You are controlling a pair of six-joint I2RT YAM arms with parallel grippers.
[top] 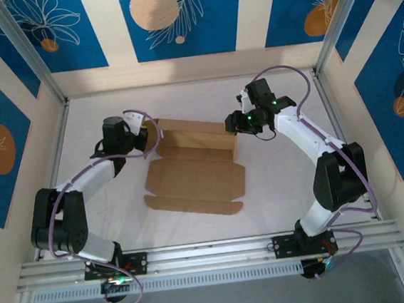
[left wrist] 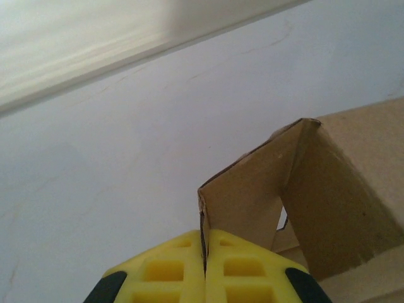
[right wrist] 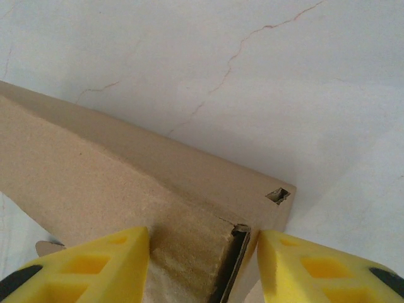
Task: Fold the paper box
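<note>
The paper box is a brown cardboard mailer lying half folded mid-table, base and front flaps flat and back wall raised. At its back left corner my left gripper is shut on the edge of an upright flap; the thin cardboard is pinched between the yellow fingers. My right gripper is at the back right corner. Its fingers stand apart and clasp the folded wall end, one on the inner panel and one against the outer side.
Blue and cream patterned walls and an aluminium frame enclose the table. The white tabletop lies bare to the right of the box and along its front. Both arm bases sit at the near rail.
</note>
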